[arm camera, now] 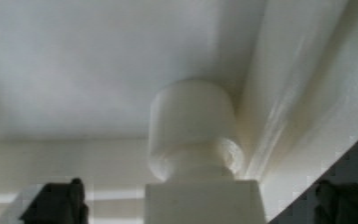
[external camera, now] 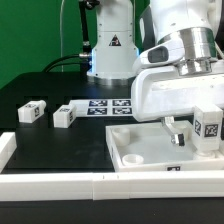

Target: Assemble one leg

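A white leg (arm camera: 197, 130) stands between my fingertips in the wrist view, its rounded end against the white panel (arm camera: 87, 70) beside a raised rim. My gripper (arm camera: 208, 200) is open, and a dark finger (arm camera: 60, 200) shows on either side with a gap to the leg. In the exterior view my gripper (external camera: 178, 135) hangs low over the panel (external camera: 135, 152) near its far right part. The tagged leg (external camera: 210, 125) upright there is this same leg, between the gripper's fingers. Two more legs (external camera: 32, 112) (external camera: 64, 116) lie on the black table at the left.
The marker board (external camera: 108, 105) lies flat behind the panel near the robot base (external camera: 110, 45). A white rail (external camera: 60, 183) runs along the table's front edge, with a short white piece (external camera: 5, 148) at the left.
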Controlling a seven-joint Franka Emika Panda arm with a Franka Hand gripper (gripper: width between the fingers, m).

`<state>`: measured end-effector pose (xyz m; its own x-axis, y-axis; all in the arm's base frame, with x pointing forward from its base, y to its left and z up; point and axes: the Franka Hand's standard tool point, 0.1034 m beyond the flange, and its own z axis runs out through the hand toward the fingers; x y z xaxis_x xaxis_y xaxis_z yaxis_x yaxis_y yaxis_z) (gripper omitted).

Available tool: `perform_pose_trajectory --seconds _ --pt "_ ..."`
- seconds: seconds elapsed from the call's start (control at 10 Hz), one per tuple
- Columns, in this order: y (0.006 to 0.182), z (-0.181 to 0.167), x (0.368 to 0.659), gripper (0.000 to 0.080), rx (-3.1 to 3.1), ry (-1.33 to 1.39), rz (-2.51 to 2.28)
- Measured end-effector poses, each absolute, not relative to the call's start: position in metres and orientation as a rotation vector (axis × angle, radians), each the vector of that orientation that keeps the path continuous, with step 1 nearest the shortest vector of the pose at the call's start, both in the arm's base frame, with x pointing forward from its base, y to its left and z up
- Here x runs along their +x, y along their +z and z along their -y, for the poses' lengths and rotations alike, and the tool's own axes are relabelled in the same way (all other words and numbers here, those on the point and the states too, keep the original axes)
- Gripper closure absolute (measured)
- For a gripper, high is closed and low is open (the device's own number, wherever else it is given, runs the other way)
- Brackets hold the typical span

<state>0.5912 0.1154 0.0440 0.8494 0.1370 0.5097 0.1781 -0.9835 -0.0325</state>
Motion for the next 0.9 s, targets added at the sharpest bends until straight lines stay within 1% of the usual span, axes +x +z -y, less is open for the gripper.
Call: perform_pose_trajectory --seconds 0.1,0.3,0.6,0.7,0.9 --pt "0.045 -0.116 0.591 0.015 -2.946 -0.801 0.249" --pt "0.067 -0.119 0.594 0.015 -2.939 -0.818 0.242" --pt "0.088 -0.112 0.6 0.015 -2.943 -0.819 0.233" --pt "0.084 -0.114 0.597 0.015 -2.952 -0.768 0.239" --pt "0.084 -0.114 0.598 0.015 -2.952 -0.768 0.238"
